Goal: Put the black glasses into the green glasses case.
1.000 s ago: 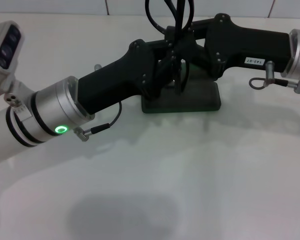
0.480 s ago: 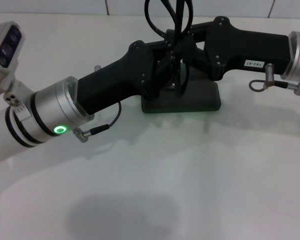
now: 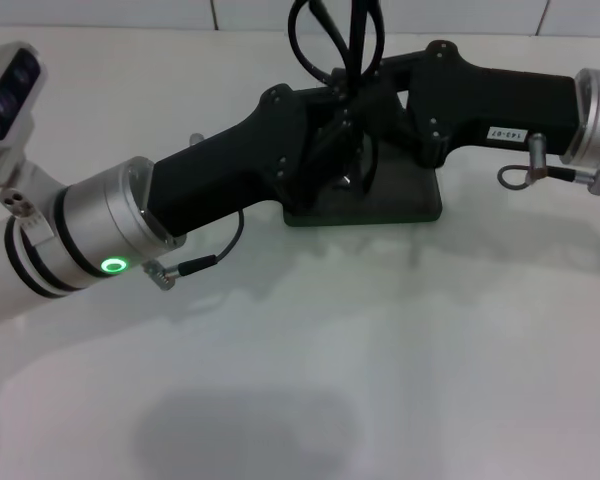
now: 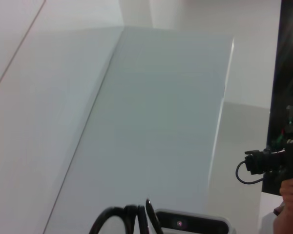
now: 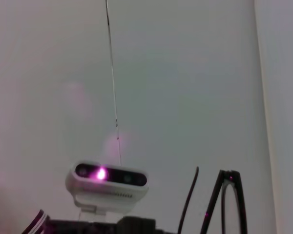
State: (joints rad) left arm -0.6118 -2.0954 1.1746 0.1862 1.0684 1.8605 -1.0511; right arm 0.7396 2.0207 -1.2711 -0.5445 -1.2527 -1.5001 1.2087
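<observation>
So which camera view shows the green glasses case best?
The head view: the green glasses case lies on the table under both grippers, which meet over it and hide its left part. The left wrist and right wrist views do not show the case, only walls, the black glasses, the other arm's camera and a person filming.

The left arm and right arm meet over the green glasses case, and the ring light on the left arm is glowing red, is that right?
Not quite. The head view shows the ring light on the left arm glowing green, not red. The rest holds: the left arm and the right arm meet over the green glasses case.
</observation>
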